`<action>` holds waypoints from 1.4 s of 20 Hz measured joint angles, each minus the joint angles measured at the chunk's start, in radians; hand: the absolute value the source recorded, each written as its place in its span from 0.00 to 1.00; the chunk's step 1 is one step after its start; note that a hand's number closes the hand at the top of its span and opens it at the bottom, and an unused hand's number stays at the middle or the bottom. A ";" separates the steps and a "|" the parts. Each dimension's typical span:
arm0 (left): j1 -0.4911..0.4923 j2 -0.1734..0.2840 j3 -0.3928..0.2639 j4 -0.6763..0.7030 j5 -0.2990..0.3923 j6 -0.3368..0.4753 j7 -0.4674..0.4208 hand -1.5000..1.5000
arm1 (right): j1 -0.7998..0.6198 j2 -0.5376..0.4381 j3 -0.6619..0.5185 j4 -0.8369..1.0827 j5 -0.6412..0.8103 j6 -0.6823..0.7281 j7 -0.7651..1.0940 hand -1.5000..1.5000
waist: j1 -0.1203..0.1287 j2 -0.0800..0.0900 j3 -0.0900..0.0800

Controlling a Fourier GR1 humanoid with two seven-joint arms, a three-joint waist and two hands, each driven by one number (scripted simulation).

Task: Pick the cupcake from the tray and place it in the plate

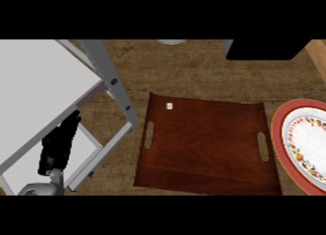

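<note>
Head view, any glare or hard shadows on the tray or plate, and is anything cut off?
Head view: lighting is flat, with no glare on the brown tray; only soft shading along its edges. The red-rimmed plate is cropped by the right edge. The left hand hangs dark under the grey frame.

Brown wooden tray [206,151] flat on counter; red-rimmed plate [287,114] beside it

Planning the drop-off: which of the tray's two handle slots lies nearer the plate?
The right slot, on the tray edge beside the red-rimmed plate; the other slot sits on the left side.
</note>
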 measured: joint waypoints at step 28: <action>0.001 -0.007 0.004 -0.018 -0.005 -0.007 0.023 0.50 | 0.154 0.235 -0.418 -0.044 -0.014 0.005 0.035 0.00 | -0.002 -0.009 0.007</action>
